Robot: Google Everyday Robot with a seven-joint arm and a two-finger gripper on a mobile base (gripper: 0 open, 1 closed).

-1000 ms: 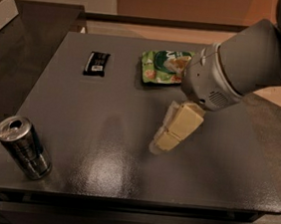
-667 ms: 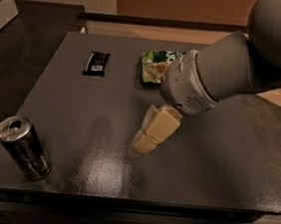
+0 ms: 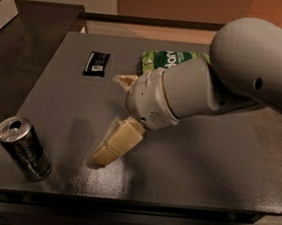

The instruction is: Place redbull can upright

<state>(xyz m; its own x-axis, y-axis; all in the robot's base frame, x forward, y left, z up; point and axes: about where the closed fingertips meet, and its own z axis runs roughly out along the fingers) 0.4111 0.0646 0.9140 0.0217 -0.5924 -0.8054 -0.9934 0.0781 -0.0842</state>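
The redbull can [image 3: 24, 147] is dark with a shiny silver top and pull-tab. It is near the table's front left corner and seems to stand on its base, top facing up. My gripper [image 3: 108, 119] is over the middle of the table, right of the can and well apart from it. It is open and empty. One cream finger [image 3: 118, 144] points down-left with its tip close to the tabletop. The other fingertip [image 3: 124, 80] shows above the wrist. The grey arm [image 3: 225, 78] comes in from the right.
A green snack bag [image 3: 169, 59] lies at the back, partly hidden behind the arm. A small flat black wrapper [image 3: 96, 63] lies at the back left. The dark table's front edge [image 3: 122, 198] runs close below the can. A dark counter stands at the far left.
The arm and gripper have moved left and forward, closer to the can. The second fingertip has moved clear of the bag. The can, bag and wrapper have not moved.
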